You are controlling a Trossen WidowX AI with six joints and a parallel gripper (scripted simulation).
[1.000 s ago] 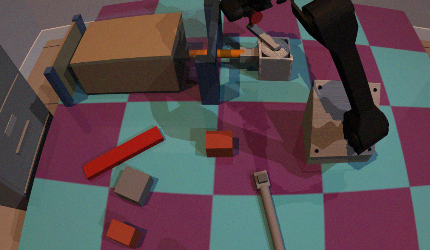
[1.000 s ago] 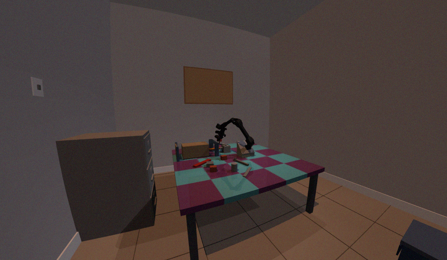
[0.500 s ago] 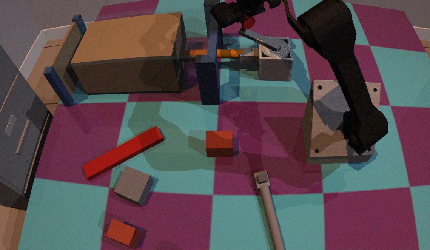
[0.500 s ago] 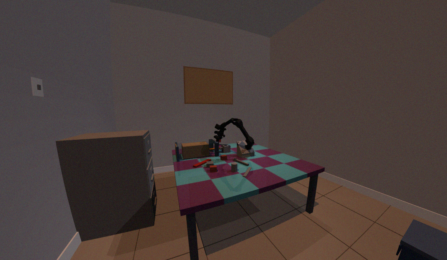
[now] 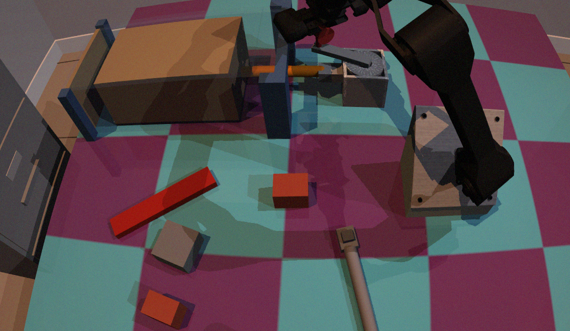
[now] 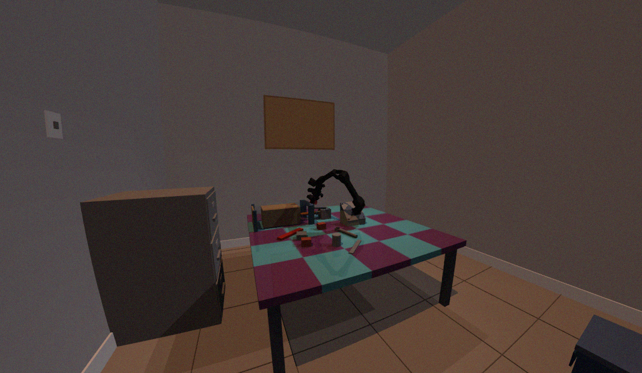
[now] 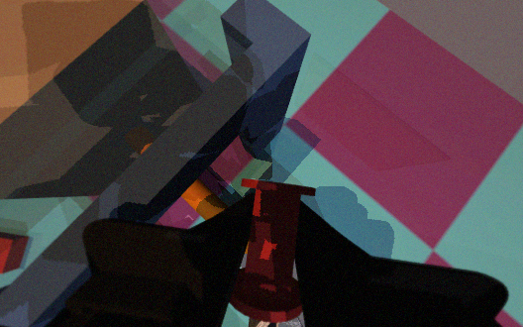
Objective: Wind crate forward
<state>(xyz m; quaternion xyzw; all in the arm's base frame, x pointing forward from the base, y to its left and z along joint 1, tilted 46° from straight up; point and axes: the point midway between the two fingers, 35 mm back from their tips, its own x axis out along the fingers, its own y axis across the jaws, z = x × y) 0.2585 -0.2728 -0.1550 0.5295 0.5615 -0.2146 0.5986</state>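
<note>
The tan crate [image 5: 167, 53] [image 6: 280, 216] sits flat in the cubby, with a gap between its front and the blue-grey steel frame [image 5: 278, 111] [image 7: 194, 116]. An orange strap [image 5: 305, 71] [image 7: 200, 196] runs from the crate through the frame to the grey winch [image 5: 364, 93] [image 6: 324, 213]. The winch handle's grey arm [image 5: 340, 56] lies over the winch top and points left, toward the frame. My gripper [image 5: 321, 33] [image 7: 273, 202] is shut on the handle's red knob [image 7: 269, 253], above the bench between winch and frame. The square key is hidden.
A long red bar [image 5: 163, 202], orange blocks [image 5: 290, 185] [image 5: 160, 307], a grey block [image 5: 176, 245] and a hammer-like tool [image 5: 359, 283] lie in front. A grey cylinder [image 6: 336, 239] and a flat strip [image 6: 355, 246] are nearer the bench's front. The arm's base is right of the winch.
</note>
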